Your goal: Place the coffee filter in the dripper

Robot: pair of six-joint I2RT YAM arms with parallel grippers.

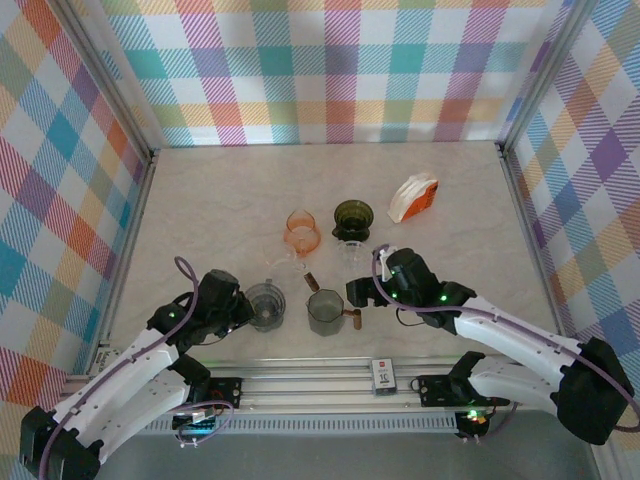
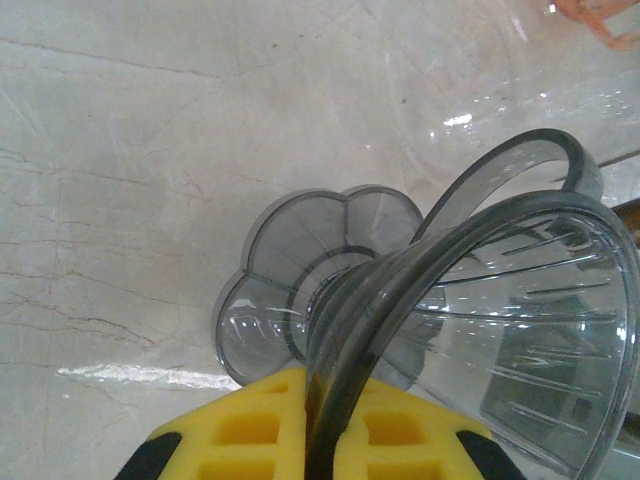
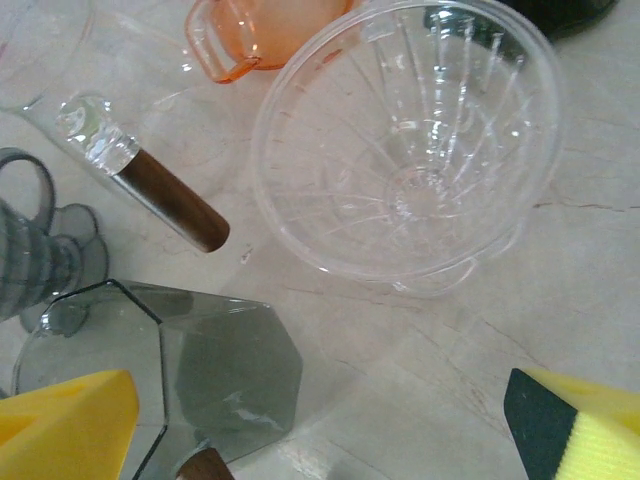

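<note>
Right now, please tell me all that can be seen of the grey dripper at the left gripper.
The grey dripper is smoky, see-through plastic by its look: a cone with ribs inside, a loop handle and a scalloped foot. In the top view its mouth faces up, beside the grey pitcher. The left gripper is shut on its rim, one yellow finger inside, one outside. No filter lies in it.

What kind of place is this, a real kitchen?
Probably a robot test booth, not a kitchen: plaid panels enclose a marble-look table, a metal rail edges its near side, and the left tool grips a grey dripper.
</note>
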